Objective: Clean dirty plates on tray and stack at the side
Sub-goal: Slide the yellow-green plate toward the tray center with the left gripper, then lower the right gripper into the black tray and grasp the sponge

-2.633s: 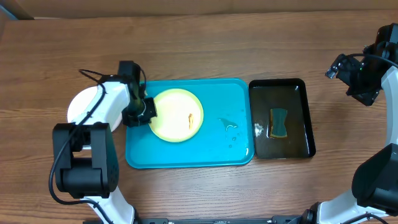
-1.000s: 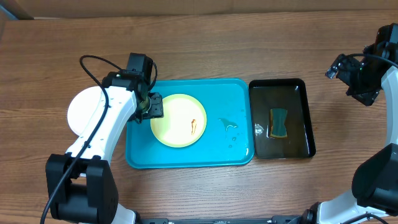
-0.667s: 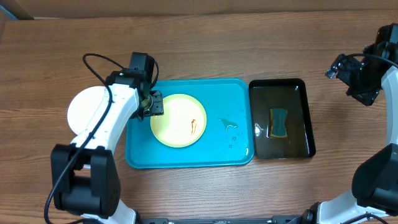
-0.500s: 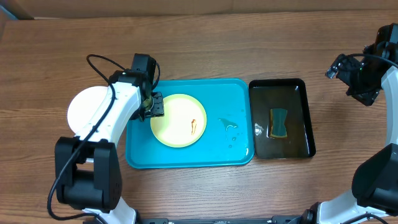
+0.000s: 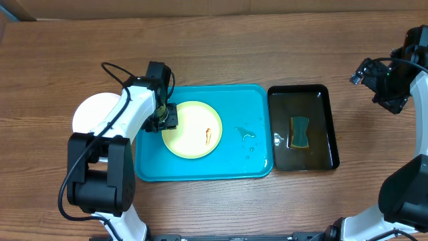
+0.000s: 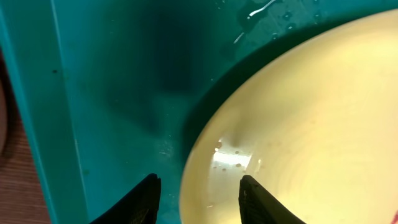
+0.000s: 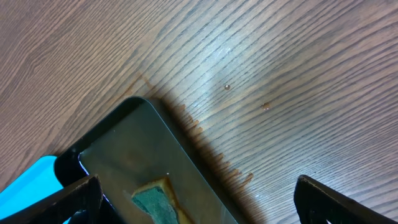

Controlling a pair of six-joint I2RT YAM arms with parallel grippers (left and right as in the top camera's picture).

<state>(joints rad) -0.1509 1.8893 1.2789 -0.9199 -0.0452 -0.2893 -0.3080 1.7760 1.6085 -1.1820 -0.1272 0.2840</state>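
The light yellow-green plate (image 5: 194, 130) lies in the left half of the blue tray (image 5: 247, 100) and has a small orange-brown smear (image 5: 208, 134). My left gripper (image 5: 166, 120) is open at the plate's left rim. In the left wrist view the left gripper (image 6: 199, 202) has one finger over the tray (image 6: 112, 93) and the other over the plate (image 6: 298, 124), with the rim between them. A white plate (image 5: 90, 120) lies on the table left of the tray; I cannot tell whether another lies under it. My right gripper (image 5: 384, 84) is open and empty, raised at the far right.
A black tray (image 5: 301, 94) with dark water and a green-and-yellow sponge (image 5: 299, 132) stands right of the blue tray. It also shows in the right wrist view (image 7: 124, 143) with the sponge (image 7: 152, 202). Water drops (image 5: 246, 134) lie on the blue tray's right half.
My left gripper has edged a little right along the plate's left rim, and the left arm has swung in. The plate and right arm have not moved.
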